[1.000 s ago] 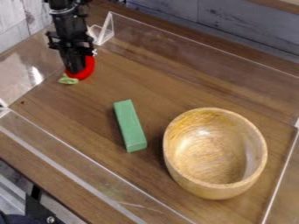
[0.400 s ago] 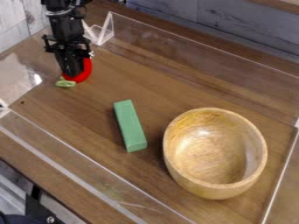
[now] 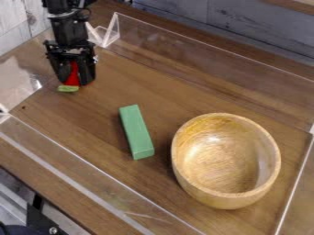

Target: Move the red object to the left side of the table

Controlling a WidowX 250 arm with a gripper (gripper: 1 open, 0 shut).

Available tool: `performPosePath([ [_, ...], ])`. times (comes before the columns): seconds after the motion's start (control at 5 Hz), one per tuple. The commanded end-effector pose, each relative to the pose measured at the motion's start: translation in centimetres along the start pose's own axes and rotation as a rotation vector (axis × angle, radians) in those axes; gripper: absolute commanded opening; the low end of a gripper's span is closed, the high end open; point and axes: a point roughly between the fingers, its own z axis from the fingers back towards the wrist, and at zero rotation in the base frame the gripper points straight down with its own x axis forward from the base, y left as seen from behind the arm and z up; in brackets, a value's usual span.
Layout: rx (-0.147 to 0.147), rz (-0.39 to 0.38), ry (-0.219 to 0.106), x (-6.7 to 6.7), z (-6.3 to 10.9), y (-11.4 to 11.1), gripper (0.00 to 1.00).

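red object (image 3: 72,77) — leafy end lower-left

The red object (image 3: 75,75) is a small rounded toy fruit, bright red, its light green leafy end at about 8 o'clock. It rests on the table (image 3: 208,87), a dark wood-grain top, at the table's 10 o'clock corner.

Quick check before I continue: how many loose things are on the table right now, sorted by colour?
Red: 1, the toy fruit with a green leafy end, between the open fingers of the end effector
Green: 1, the block
Light wood: 1, the bowl
Total: 3
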Motion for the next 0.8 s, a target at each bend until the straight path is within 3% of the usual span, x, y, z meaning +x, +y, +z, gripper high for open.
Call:
performPosePath([
  [0.0, -0.071, 0.032, 0.050, -1.4, -1.4, -0.2, 1.00],
  [0.4, -0.102, 0.005, 0.020, -1.4, 0.2, -1.7, 1.00],
  [0.6, -0.104, -0.013, -0.001, -1.3, 1.1, -2.4, 1.00],
])
